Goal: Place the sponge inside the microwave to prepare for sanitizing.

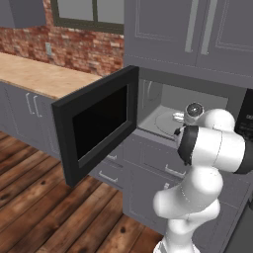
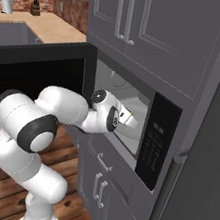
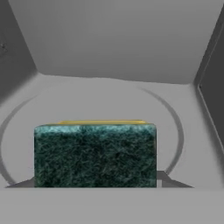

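The sponge [image 3: 95,155] fills the lower middle of the hand view, dark green face toward the camera with a thin yellow edge on top. My gripper [image 3: 96,183] is shut on the sponge, its dark fingertips [image 3: 168,179] peeking out at either side. The sponge hangs just above the round white turntable [image 3: 175,131] inside the light grey cavity of the microwave [image 1: 158,99]. The microwave's black-windowed door [image 1: 99,123] stands swung wide to the left. From the right base view, my hand [image 2: 123,118] reaches into the cavity beside the black button panel [image 2: 158,135].
Grey cabinets [image 2: 145,32] sit above the microwave and drawers [image 1: 148,163] below it. A wooden counter [image 1: 39,74] with a brick wall behind runs to the left. A tall dark fridge side [image 2: 207,148] stands right of the microwave. The cavity's side walls are close around my hand.
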Robot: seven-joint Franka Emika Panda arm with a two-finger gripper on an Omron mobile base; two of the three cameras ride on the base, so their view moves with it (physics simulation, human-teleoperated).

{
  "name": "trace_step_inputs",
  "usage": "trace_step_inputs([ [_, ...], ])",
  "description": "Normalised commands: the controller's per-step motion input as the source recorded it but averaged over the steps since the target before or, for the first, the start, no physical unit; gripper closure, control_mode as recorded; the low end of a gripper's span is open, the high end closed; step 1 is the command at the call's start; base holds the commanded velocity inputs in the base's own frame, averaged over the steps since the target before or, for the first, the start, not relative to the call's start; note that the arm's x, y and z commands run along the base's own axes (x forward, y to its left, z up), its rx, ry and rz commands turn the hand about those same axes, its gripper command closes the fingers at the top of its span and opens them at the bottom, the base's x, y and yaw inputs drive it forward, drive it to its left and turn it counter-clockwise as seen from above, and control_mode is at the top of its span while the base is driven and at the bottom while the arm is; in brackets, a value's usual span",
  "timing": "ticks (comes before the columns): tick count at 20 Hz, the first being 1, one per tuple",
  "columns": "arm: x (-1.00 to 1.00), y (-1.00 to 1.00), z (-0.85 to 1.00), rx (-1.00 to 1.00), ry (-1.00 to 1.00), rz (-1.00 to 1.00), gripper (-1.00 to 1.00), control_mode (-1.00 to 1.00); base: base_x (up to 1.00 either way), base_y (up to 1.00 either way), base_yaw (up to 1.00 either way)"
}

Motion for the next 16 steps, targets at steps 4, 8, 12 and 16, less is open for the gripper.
trace_step_inputs([
  [4,0.38,0.00,-0.11,0.00,0.02,0.00,1.00,-1.00,0.00,0.00,0.00],
  [8,0.27,-0.04,-0.11,0.01,0.02,0.00,1.00,-1.00,0.00,0.00,0.00],
  [12,0.20,-0.04,-0.08,0.01,0.00,0.00,1.00,-1.00,0.00,0.00,0.00],
  [16,0.18,-0.02,-0.12,0.01,0.00,0.00,1.00,-1.00,0.00,0.00,0.00],
])
